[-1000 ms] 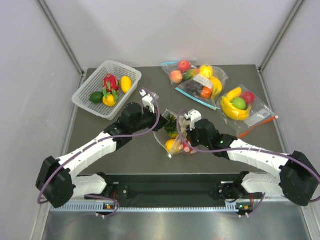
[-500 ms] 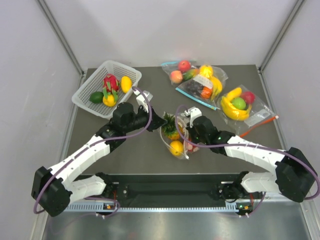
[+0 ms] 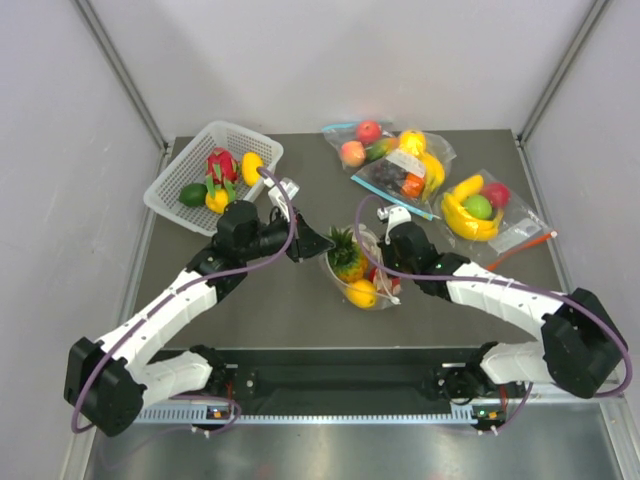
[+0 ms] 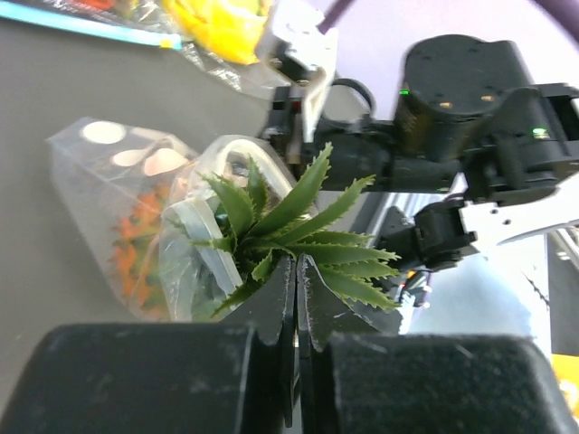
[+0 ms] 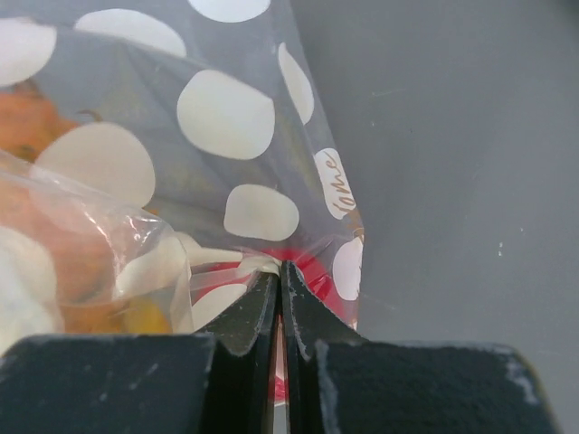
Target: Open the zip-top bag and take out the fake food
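Pinching, seemingly, rim of zip-top bag [image 5: 226, 117]: right end effector [image 5: 277, 271].

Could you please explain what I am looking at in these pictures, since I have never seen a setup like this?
These are two robot arms bolted at the near edge of a dark table. One picture looks down from above; the other two come from small cameras on each wrist, so each shows its own black fingers. In the middle lies a clear dotted zip-top bag holding a toy pineapple and a yellow-orange fruit. The right gripper is shut on the bag's edge. The left gripper is shut at the pineapple's green crown; whether it pinches a leaf or the bag I cannot tell. Farther back sit a white basket of toy fruit and more bags of toy fruit.
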`<action>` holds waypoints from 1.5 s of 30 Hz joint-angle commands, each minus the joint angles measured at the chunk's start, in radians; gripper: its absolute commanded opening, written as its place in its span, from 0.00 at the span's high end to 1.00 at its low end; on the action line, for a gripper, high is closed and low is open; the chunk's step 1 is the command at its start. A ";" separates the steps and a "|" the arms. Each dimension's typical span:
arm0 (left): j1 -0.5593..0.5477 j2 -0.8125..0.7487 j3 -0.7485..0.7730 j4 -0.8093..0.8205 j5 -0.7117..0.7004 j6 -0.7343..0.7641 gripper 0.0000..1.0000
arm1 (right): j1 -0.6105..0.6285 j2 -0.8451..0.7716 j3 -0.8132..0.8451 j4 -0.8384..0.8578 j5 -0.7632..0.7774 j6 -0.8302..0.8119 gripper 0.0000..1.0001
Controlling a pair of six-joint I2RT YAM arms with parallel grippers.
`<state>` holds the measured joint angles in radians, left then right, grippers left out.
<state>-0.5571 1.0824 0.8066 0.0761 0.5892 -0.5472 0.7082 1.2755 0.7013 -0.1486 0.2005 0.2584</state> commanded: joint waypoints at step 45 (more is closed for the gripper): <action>-0.017 0.100 0.017 0.511 -0.051 -0.252 1.00 | 0.148 -0.490 0.165 0.049 -0.072 -0.065 0.27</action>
<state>-0.5602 1.2228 0.7853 0.5293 0.5632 -0.7883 0.7963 0.7376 0.8272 -0.2100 0.1444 0.2218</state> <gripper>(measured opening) 0.012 0.731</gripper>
